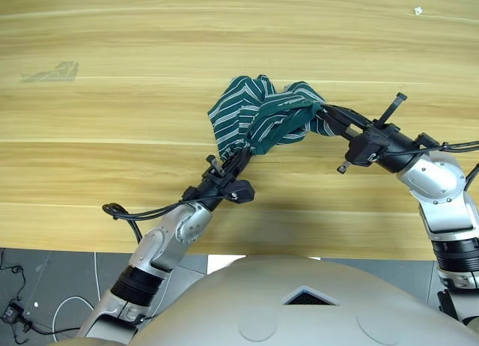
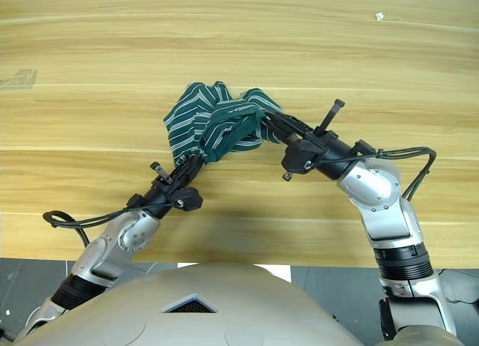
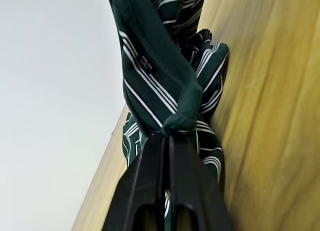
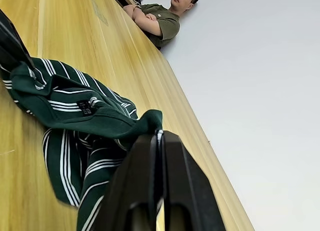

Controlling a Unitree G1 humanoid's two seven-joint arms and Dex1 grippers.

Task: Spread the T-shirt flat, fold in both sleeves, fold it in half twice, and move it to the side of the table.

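Left hand (image 1: 241, 153): closed on the T-shirt (image 1: 258, 117), pinching a plain green hem band at the cloth's 7 o'clock edge; the left wrist view shows both fingers (image 3: 150, 166) pressed together on that band.
Right hand (image 1: 323, 114): closed on the T-shirt as well, clamped on a green fold at its 3 o'clock edge; the fingers (image 4: 172, 171) meet on the cloth.
Bench (image 1: 112, 121): pale wood planks running 9 to 3 o'clock.
T-shirt: dark green with white stripes, bunched and crumpled, strung between the two hands near the bench's middle, just toward 12 o'clock from the head view's centre; sleeves cannot be made out.
Mark (image 1: 52, 73): faint grey patch on the bench at 10 o'clock, well apart from the T-shirt.
Scrap (image 1: 418, 10): small white bit on the bench at 1 o'clock, far from both hands.
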